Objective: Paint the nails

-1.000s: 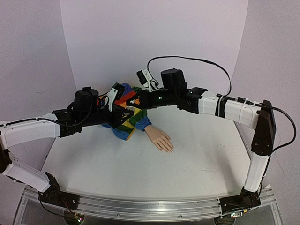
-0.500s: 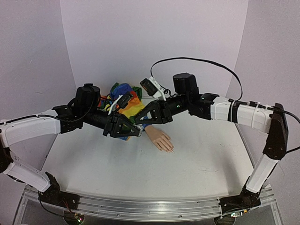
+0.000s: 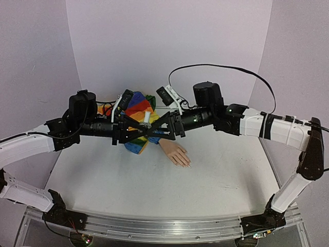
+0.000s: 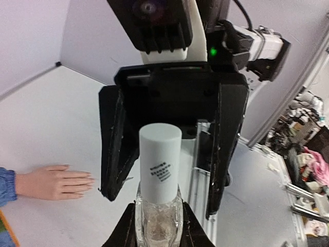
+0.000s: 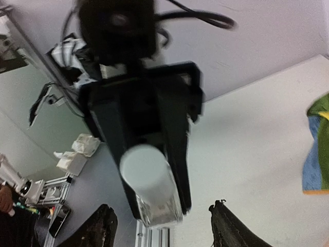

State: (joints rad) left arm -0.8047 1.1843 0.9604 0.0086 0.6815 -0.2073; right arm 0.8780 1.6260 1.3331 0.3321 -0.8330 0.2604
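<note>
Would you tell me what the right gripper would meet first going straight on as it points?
Probably the white cap of the clear bottle held by the left gripper; it faces the open right gripper head-on.

The left arm [image 3: 25, 146] and right arm [image 3: 272, 128] pair white shells with black joints. The right gripper [image 4: 162, 203] is black (green light behind).

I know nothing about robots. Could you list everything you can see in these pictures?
hand: one, peach, flat on the table
nails: tiny, pale, on its fingertips; count unclear
sleeve: one, rainbow-striped, behind the hand
bottle: one, clear, held above the table
cap: one, white, on the bottle
table: one, white
arms: two, black and white, meeting over the sleeve
left pincer: black, shut on the bottle
right pincer: black, open, facing the cap
</note>
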